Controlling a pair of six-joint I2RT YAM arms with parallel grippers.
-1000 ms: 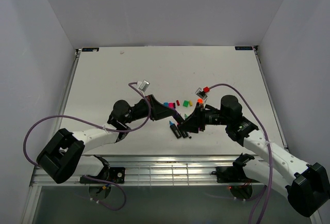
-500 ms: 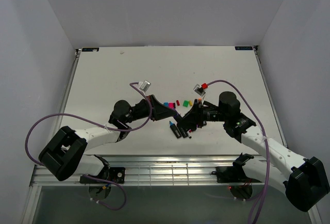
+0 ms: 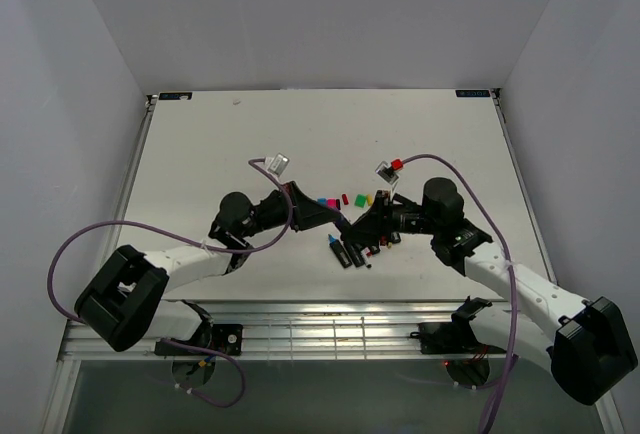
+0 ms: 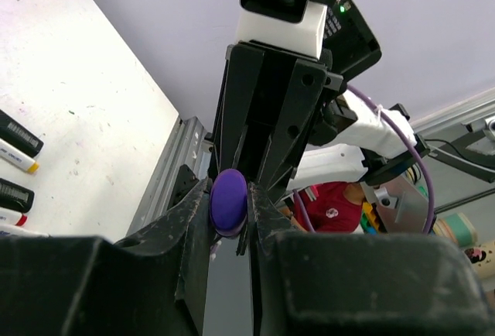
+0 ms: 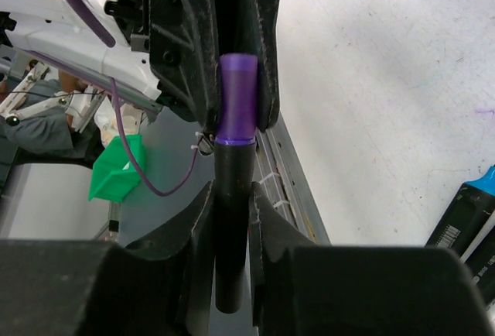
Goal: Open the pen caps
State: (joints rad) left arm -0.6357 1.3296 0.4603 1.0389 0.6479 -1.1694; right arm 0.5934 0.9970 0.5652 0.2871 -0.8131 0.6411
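- Your left gripper (image 4: 229, 210) is narrowed and clamped on a chunky purple plastic cap (image 4: 229, 199), held in the air over the middle of the white table (image 3: 200, 154).
- The cap is not yet off. The right wrist view shows it seated on a stubby black marker body (image 5: 232, 220), with the seam closed.
- Your right gripper (image 5: 230, 204) is narrowed around that barrel, just below the seam.
- Handling, as a judgement: the cap is light, rigid, smooth plastic on a friction fit, and likely to release with a snap. Keep hold of its side walls, keep the barrel grip near the seam, and pull straight along the axis. A skewed pull may make the pads slip.
- Behind the grippers, loose coloured caps (image 3: 345, 199) lie on the table. Uncapped black markers (image 3: 347, 252) lie nearer you.
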